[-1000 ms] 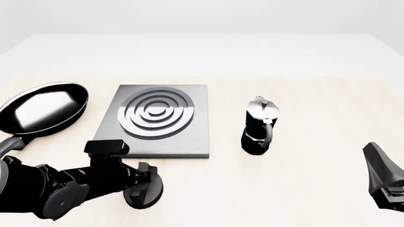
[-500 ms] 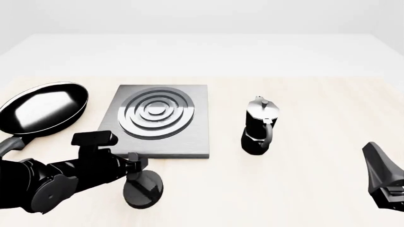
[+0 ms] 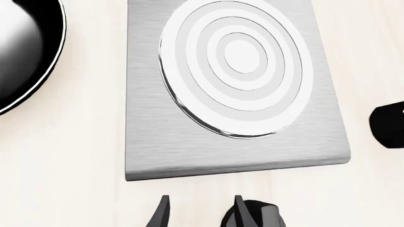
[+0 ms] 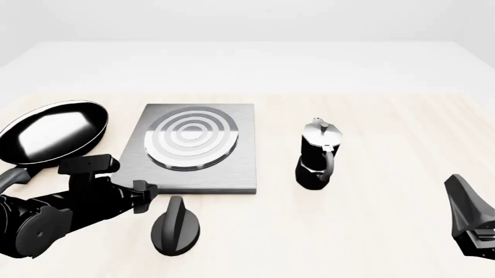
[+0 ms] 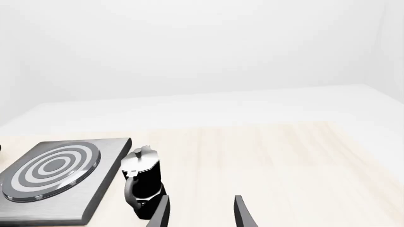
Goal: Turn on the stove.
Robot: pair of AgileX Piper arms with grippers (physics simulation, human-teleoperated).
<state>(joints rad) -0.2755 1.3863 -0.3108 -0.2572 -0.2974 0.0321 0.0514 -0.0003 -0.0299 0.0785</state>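
Observation:
The stove is a brushed grey metal plate (image 4: 241,168) whose round burner rings (image 4: 192,139) look bright and pale. Its separate black oval knob (image 4: 176,227) lies on the table in front of the plate, ridge pointing roughly away from me. My left gripper (image 4: 145,194) is open and empty, just left of the knob and apart from it. In the left wrist view the gripper (image 3: 197,215) faces the plate (image 3: 145,118), with the knob (image 3: 260,215) outside one finger. My right gripper (image 4: 458,191) is open and empty at the near right, fingers apart in its wrist view (image 5: 198,213).
A shiny black frying pan (image 4: 50,133) lies left of the stove, its handle running under my left arm. A black-and-silver moka pot (image 4: 317,153) stands right of the plate and shows in the right wrist view (image 5: 142,182).
My left gripper let go of the knob and drew back to the left. The knob's ridge now stands turned. The burner rings went from dark grey to bright pale.

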